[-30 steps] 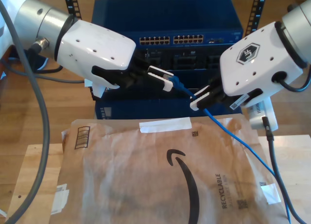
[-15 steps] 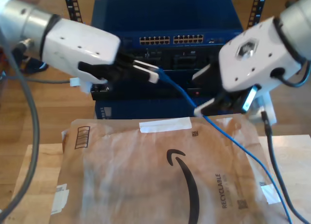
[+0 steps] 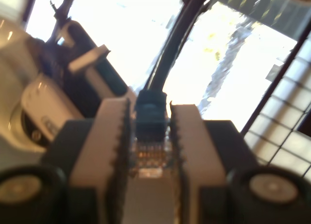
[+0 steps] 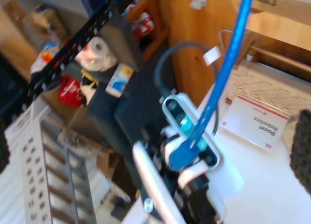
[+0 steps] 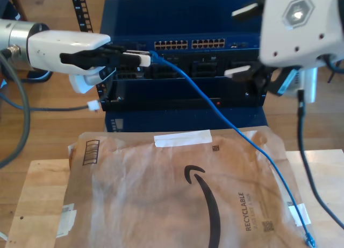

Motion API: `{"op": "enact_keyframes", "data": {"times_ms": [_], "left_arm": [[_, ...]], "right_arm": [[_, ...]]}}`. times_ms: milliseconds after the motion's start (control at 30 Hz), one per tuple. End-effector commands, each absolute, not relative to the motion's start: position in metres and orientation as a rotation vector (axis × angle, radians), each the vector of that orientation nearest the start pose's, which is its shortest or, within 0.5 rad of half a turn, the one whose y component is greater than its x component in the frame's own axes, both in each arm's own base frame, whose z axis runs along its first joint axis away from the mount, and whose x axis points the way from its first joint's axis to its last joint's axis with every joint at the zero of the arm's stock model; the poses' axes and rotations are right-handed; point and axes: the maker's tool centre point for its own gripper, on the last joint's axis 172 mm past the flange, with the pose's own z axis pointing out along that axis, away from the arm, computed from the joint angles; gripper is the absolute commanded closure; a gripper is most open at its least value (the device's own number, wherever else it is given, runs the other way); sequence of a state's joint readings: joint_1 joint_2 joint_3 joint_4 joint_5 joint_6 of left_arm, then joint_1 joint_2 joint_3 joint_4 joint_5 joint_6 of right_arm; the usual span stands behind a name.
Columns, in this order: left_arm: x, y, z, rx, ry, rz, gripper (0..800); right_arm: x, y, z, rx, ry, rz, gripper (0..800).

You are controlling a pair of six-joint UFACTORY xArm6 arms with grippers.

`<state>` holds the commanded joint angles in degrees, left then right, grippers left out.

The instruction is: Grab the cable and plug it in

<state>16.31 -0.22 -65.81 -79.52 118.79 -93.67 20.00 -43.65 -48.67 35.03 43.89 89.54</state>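
Exterior view, upper left of the frame: my first hand reaches toward the blue network switch, its white fingers clamped together on the plug end of the cable. From there the thin blue line slopes down toward the frame's lower right, crosses the brown paper mailer lying on the table, and ends in its other plug near the bottom right corner. Whether the gripped plug touches a port is hard to make out at this size. First wrist view looks straight along that hand: the dark boot and clear plug of the cable sit pinched between two ridged pads, with a glare-washed, blurred background behind them. In the exterior view my second hand, in the upper right of the frame, is mostly covered by its own white housing; both pale fingers poke out, well clear of the cable, and the hand is spread apart. Second wrist view is tilted and soft: the blue cable runs down from the upper right of the frame to the first hand, with a dark fingertip cut off at the right edge.
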Motion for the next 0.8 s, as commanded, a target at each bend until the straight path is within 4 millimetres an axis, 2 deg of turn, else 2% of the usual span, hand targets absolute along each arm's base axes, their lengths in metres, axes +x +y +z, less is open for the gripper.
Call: {"op": "enact_keyframes", "data": {"times_ms": [133, 267, 367, 433, 567, 667, 800], "left_arm": [[0.363, -0.169, 0.469, 1.153, 1.412, -1.87, 798], [0.355, -0.167, 0.47, 1.163, 1.381, -1.929, 797], [0.353, -0.163, 0.472, 1.176, 1.357, -1.957, 797], [0.356, -0.161, 0.47, 1.17, 1.352, -1.971, 797], [0.361, -0.156, 0.472, 1.135, 1.332, -1.976, 797], [0.357, -0.154, 0.475, 1.137, 1.303, -2.008, 795], [0.351, -0.153, 0.478, 1.147, 1.282, -2.033, 792]], "right_arm": [[0.382, 0.236, 0.522, -1.595, 1.313, -0.079, 11], [0.373, 0.262, 0.512, -1.655, 1.221, -0.141, 9], [0.362, 0.289, 0.498, -1.682, 1.14, -0.168, 9], [0.357, 0.298, 0.497, -1.676, 1.113, -0.172, 9], [0.351, 0.295, 0.495, -1.665, 1.108, -0.172, 9], [0.348, 0.285, 0.5, -1.62, 1.094, -0.204, 10], [0.341, 0.282, 0.494, -1.618, 1.087, -0.203, 10]]}}
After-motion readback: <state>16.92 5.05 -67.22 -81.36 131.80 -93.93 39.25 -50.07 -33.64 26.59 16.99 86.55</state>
